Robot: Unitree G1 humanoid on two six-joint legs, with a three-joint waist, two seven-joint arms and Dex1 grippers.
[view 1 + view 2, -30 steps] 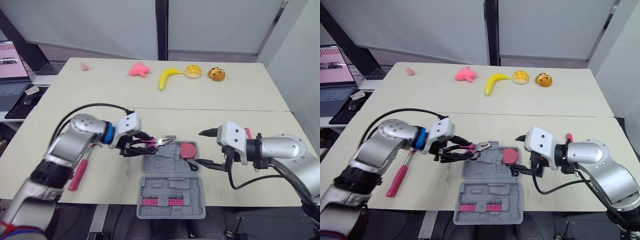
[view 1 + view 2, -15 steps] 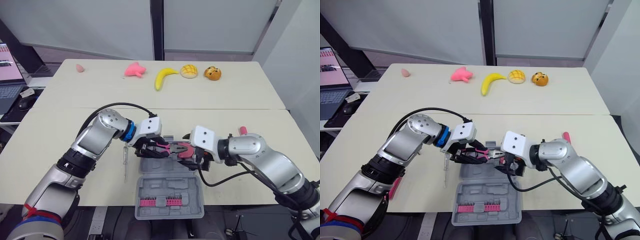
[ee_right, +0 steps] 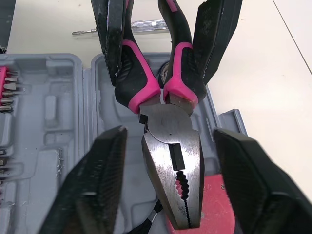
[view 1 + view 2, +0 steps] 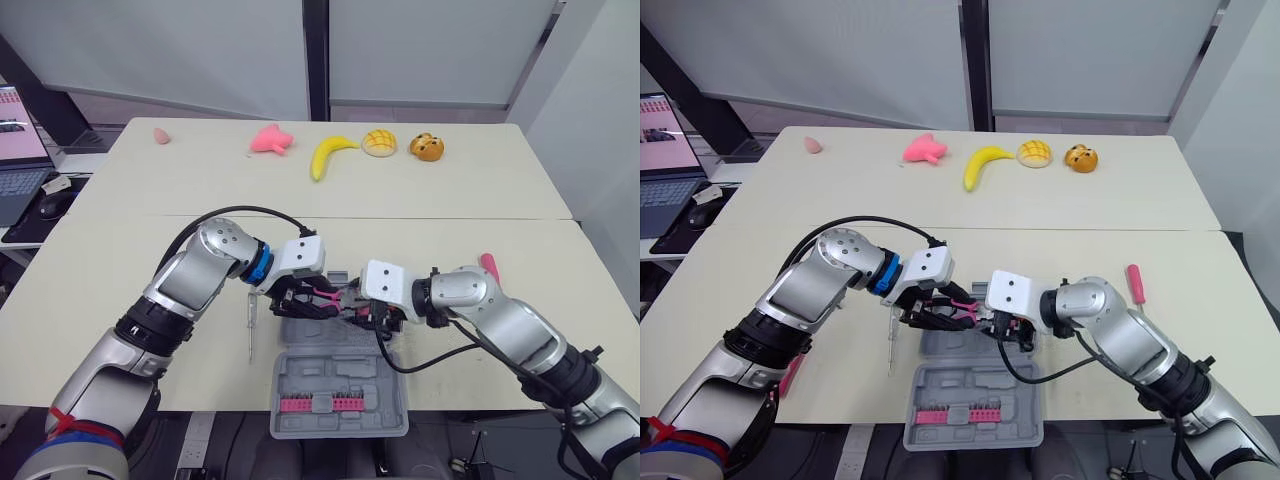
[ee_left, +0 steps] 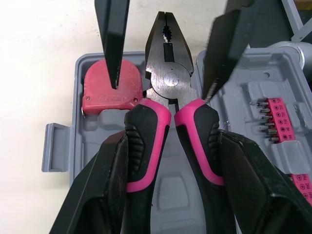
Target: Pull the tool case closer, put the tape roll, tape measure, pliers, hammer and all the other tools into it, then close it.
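The pliers, with a grey steel head and pink-and-black handles, hang over the far half of the open grey tool case. My left gripper is shut on their handles. My right gripper stands open, one finger on each side of the pliers' head without closing on it. A red tape measure lies in a corner pocket of the case. A row of pink bits sits in the near half. The hammer's pink handle lies left of the case, partly behind my left arm.
A clear-handled screwdriver lies just left of the case. A pink-handled tool rests on the table to the right. A pink toy, a banana and two buns line the far edge. A laptop sits far left.
My left gripper carried the pliers right, over the case. My right gripper swung left from beside the case and now straddles the pliers' head. The head camera also shifted.
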